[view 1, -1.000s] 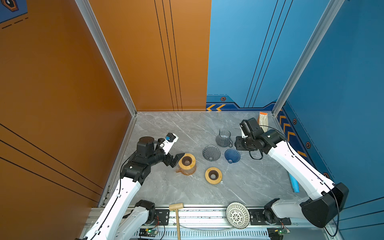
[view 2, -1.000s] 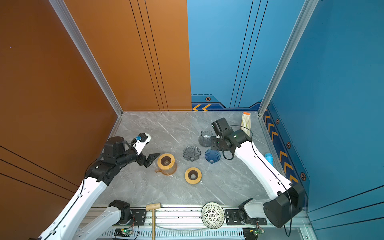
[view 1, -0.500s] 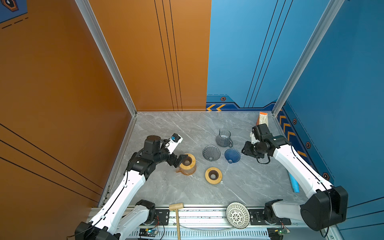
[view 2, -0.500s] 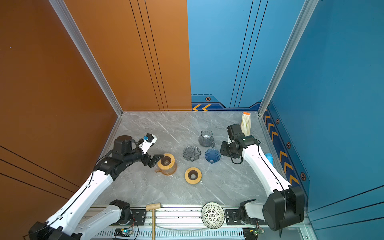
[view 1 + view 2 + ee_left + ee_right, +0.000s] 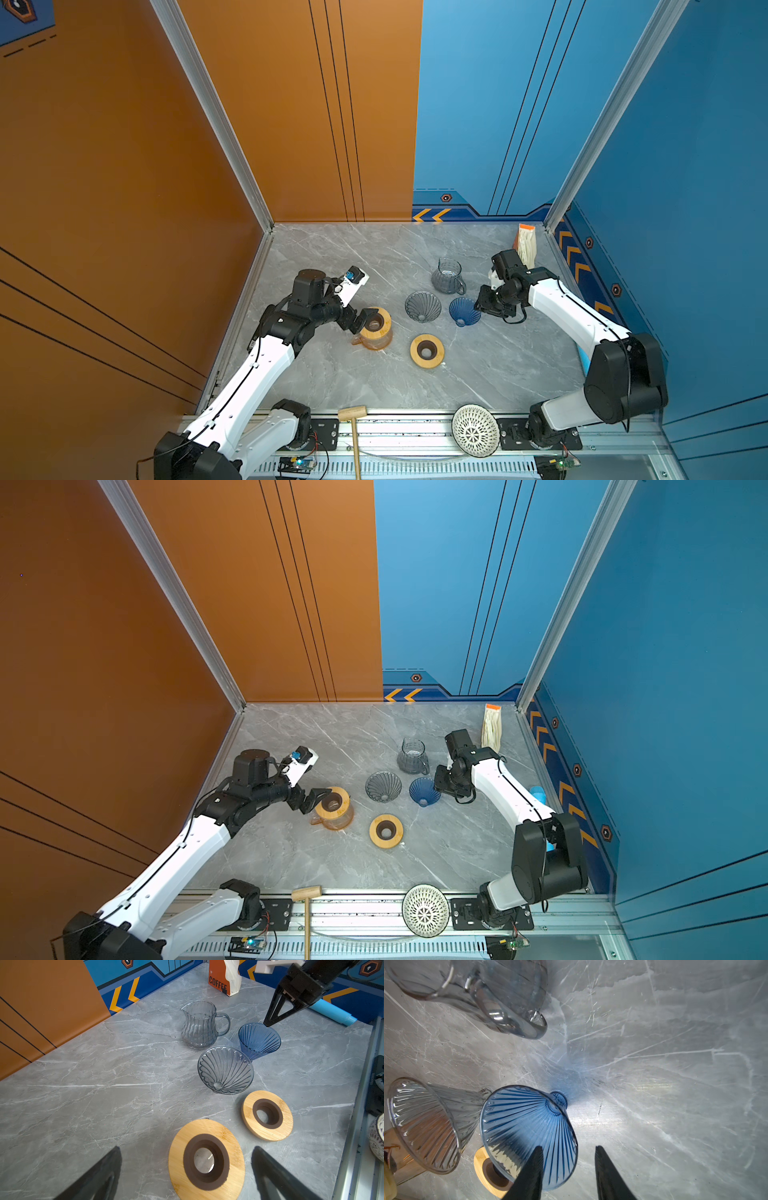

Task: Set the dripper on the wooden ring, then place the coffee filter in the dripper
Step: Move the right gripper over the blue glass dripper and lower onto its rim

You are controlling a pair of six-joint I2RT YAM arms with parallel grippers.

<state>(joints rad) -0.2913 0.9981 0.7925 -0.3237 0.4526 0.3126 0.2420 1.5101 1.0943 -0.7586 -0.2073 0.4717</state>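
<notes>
Straddling the rim of the blue glass dripper, the right gripper stands with its jaws partway apart. One finger sits over the ribbed inside of the cone and the other outside it. A gap shows on both sides of the thin wall, so it grasps nothing. The coffee filters are a sheaf of soft white paper standing upright, long axis vertical, in an orange pack at the upper right corner of the marble-patterned table. From that gripper they lie up and to the right in both top views, behind its wrist, and its fingers point the opposite way. The right arm is plainly the nearer, so fetching a filter would likely mean turning back toward that corner. The blue dripper is upright, its mouth facing up and its narrow stem on the table. Just beside it, a grey glass dripper with swirled ribs stands upright too. A clear fluted pitcher stands above them, and a flat bamboo ring with a dark rubber centre lies below. At the left, the left gripper is spread wide and empty beside an amber carafe capped by a matching bamboo ring.
</notes>
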